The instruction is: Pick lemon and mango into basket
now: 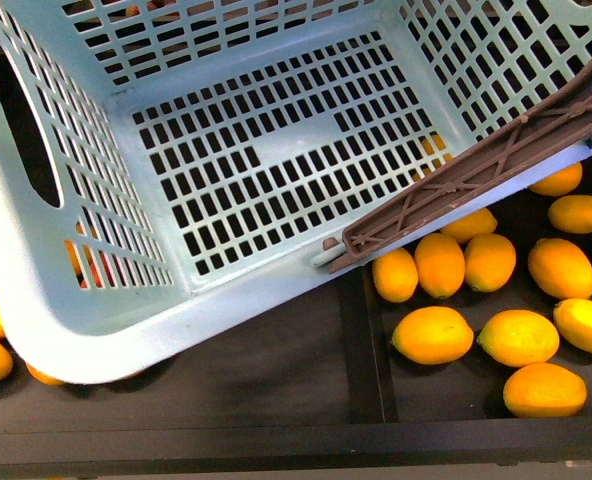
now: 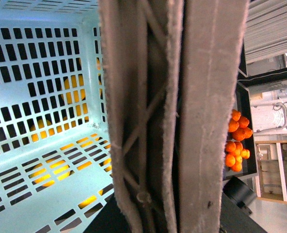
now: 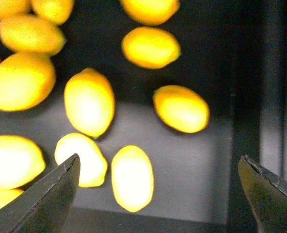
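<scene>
With the right gripper (image 3: pixel 159 156) spread wide above the lemons (image 1: pixel 431 333) lying right of the basket (image 1: pixel 71 320), centre it over the one lemon (image 3: pixel 181 108) clear of its neighbours and close across its narrow waist; no mango shows.

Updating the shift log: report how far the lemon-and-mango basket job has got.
Done: nothing; the light blue-green slotted plastic basket holds no fruit. In hand: the right gripper hangs open over yellow oval lemons in the black bin, none gripped. Left: picking a lemon and the mango, which I cannot make out in any view.
</scene>
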Controlling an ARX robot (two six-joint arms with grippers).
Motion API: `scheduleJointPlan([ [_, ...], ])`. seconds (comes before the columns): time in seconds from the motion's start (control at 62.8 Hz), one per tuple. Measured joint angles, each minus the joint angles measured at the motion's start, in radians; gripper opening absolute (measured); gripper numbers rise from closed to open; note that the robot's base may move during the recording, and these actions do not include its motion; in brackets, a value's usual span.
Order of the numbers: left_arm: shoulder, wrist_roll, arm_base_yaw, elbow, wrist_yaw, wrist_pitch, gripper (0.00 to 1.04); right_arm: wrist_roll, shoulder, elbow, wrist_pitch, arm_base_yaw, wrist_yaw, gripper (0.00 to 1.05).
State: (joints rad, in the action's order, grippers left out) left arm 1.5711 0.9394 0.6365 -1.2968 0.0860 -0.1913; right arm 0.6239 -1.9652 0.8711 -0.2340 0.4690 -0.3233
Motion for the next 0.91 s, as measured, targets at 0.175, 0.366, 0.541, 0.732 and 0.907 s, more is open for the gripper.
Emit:
scheduleJointPlan([
  [0.175,0.0,0.0,0.0,0.0,0.0,0.0,0.18,0.171,-0.219,0.169,0.108,-0.063,0.023,0.96],
  [0.366,0.0,0.0,0.0,0.0,-0.003,0.0,0.18,0.233,-0.346,0.229,0.135,-0.108,0.025,0.96],
  [0.541,0.0,0.0,0.0,0.0,0.001,0.0,0.18,0.233,-0.409,0.283,0.151,-0.152,0.009,0.96],
  [0.732,0.0,0.0,0.0,0.0,-0.004,0.0,0.18,0.22,-0.464,0.364,0.158,-0.19,0.021,0.96],
  [0.907,0.0,0.0,0.0,0.0,-0.003,0.0,0.18,0.203,-0.527,0.434,0.176,-0.216,0.046,0.96],
])
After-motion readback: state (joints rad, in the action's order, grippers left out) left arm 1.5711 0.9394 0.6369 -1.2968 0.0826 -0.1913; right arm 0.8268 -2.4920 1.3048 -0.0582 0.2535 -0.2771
